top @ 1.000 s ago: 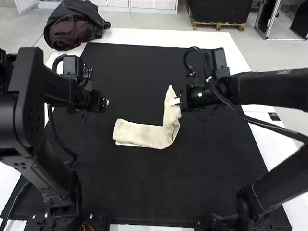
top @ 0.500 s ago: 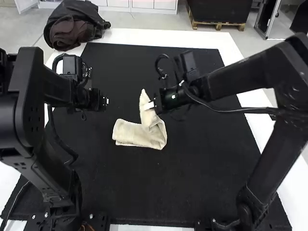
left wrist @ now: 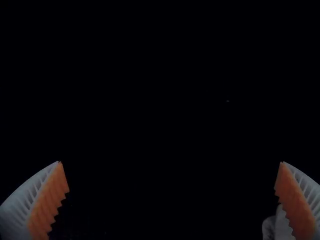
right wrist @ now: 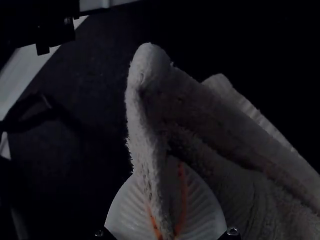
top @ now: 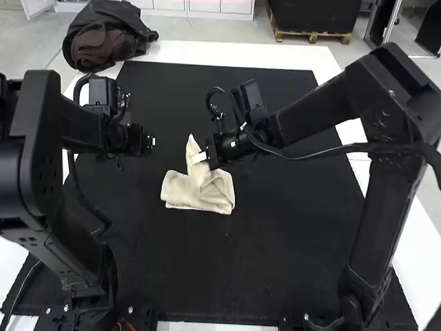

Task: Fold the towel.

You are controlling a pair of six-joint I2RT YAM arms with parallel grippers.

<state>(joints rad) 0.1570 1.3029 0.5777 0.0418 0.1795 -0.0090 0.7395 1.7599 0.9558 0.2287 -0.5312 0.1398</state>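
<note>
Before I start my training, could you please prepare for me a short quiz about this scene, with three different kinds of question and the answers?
1. Short answer: which gripper is holding the towel?
2. True or false: the left gripper is closed on the towel.
3. Fill in the blank: the towel lies on a mat whose colour is ____, with one part raised above it.

Key:
1. The right gripper.
2. False; the left gripper is open, with its fingers wide apart and nothing between them.
3. Black.
</note>
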